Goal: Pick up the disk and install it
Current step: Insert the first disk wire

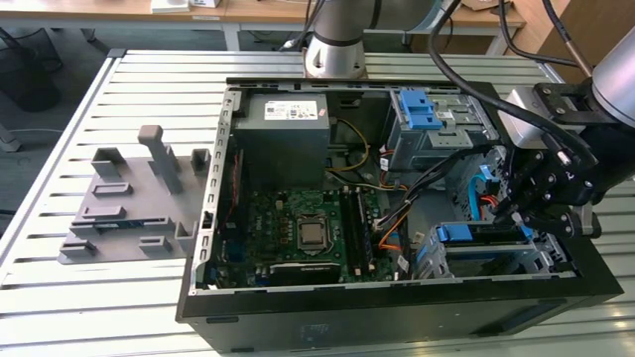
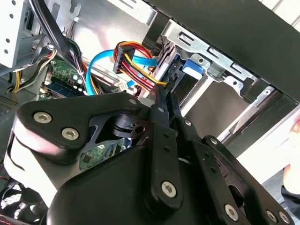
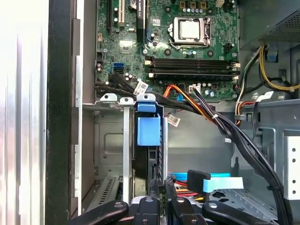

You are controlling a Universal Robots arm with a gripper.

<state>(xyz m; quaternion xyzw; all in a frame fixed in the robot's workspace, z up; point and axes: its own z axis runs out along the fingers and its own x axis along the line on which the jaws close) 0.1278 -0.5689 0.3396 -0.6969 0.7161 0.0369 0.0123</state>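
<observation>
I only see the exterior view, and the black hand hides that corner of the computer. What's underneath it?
Observer: In the first wrist view, the disk, with its blue frame, stands on edge in the silver bay.
Operator: Is the hand gripping it?
Observer: In the second wrist view the hand has its fingers pressed together, pointing into that bay. I cannot tell whether they pinch anything.
Operator: Any wires close by?
Observer: Yes, a flat blue cable and a red-and-yellow wire bundle lie right beside the fingertips.

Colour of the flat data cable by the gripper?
Light blue flat data cable, clearest in the second wrist view, beyond the gripper.
</observation>
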